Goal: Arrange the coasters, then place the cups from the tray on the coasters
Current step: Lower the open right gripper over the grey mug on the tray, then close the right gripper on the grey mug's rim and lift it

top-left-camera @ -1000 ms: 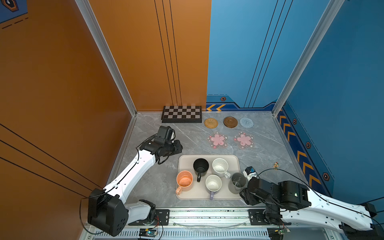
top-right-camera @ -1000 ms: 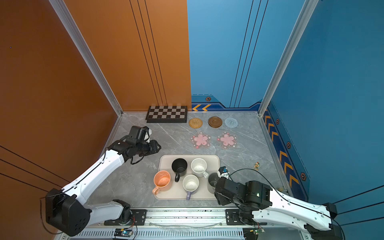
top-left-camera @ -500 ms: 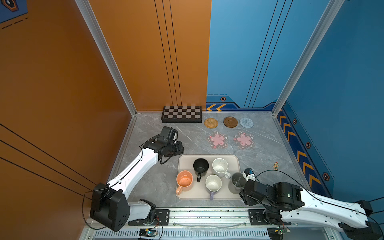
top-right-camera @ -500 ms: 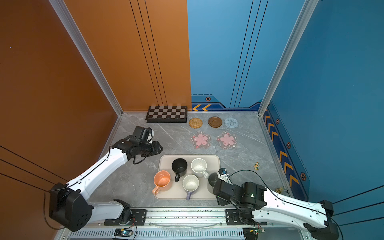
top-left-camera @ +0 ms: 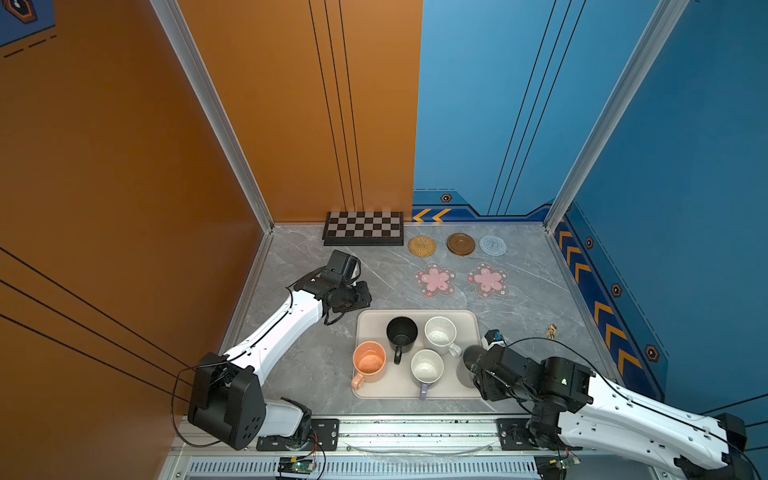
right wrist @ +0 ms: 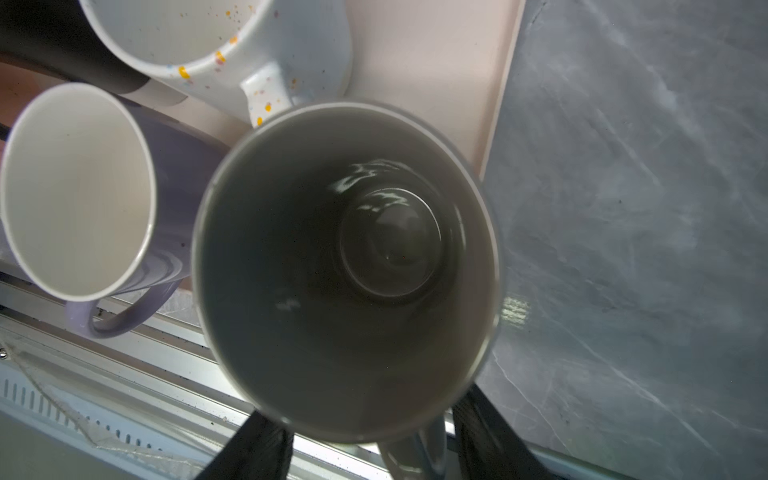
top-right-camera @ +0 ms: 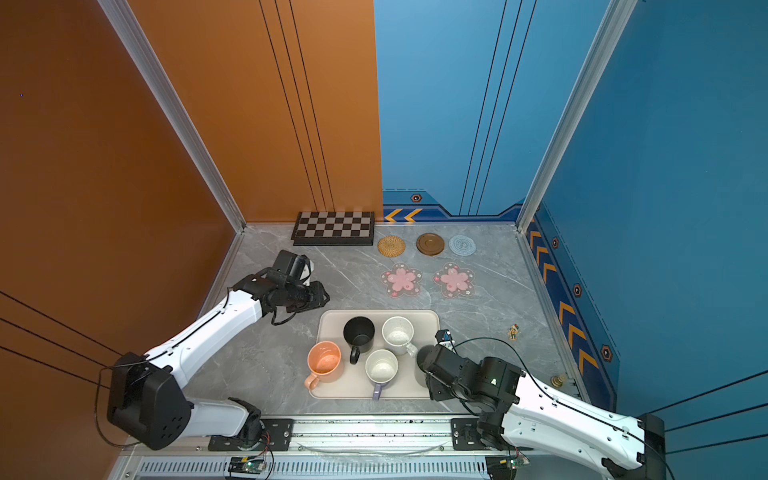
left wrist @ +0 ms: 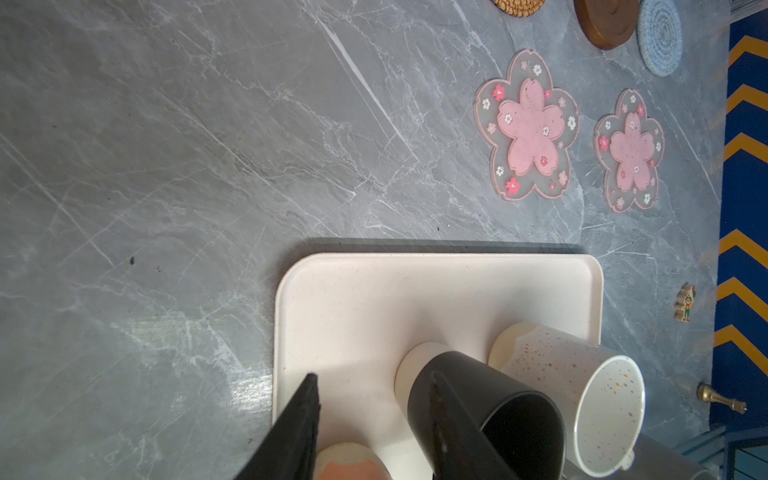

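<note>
The right jaws stand apart on either side of the grey mug's handle, low behind its rim. They are not clamped on it, and one side shows a clear gap. That mug sits in the tray's near right corner, its rim just beside the speckled mug's handle and the lavender mug.

The left jaws hang open and empty over the tray's far left corner, one finger right in front of the black mug, with the peach mug close by. All five mugs are on the tray. The rattan coaster, wooden coaster, blue coaster and two pink flower coasters lie bare at the table's far right.

A tall mug taken by its handle alone will likely swing or slip as it rises, and could clip the speckled mug. The left jaws, coming down, may shove the black mug into its neighbours. A low carry could topple the small figurine beside the tray.
</note>
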{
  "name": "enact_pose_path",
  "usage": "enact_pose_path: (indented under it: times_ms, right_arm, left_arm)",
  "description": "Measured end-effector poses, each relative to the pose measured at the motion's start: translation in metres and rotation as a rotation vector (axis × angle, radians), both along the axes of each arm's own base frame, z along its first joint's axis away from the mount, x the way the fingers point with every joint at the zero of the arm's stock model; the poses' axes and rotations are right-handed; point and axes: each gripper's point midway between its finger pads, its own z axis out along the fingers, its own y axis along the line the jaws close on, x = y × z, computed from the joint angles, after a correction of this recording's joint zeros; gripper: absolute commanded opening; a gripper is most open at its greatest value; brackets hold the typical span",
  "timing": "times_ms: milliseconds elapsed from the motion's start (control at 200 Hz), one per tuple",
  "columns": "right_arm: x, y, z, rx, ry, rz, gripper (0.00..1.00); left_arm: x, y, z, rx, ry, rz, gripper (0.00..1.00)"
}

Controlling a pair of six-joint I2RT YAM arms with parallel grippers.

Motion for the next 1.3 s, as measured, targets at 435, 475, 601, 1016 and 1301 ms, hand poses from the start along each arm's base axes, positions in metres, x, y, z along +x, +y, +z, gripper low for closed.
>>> enact_pose_path:
  times_ms: [435, 475, 601, 1016, 1301]
  right_arm:
    - [-0.004, -0.001, -0.019, -0.072, 0.077, 0.03, 0.19]
    - [-0.003, 0.001, -0.018, -0.061, 0.074, 0.029, 0.14]
    - [-0.001, 0.002, -0.016, -0.039, 0.064, 0.013, 0.0]
    - [0.0, 0.004, -0.016, -0.013, 0.057, -0.006, 0.0]
    - [0.005, 0.001, -0.014, -0.002, 0.048, -0.052, 0.0]
  left_arm:
    - [0.0, 0.001, 0.0, 0.004, -0.001, 0.002, 0.44]
    - [0.0, 0.001, 0.0, 0.005, -0.002, 0.002, 0.44]
    - [0.0, 0.0, 0.0, 0.009, -0.004, 0.001, 0.44]
    - [0.0, 0.0, 0.0, 0.012, -0.005, 0.001, 0.44]
    - [-0.001, -0.001, 0.0, 0.012, -0.005, -0.003, 0.44]
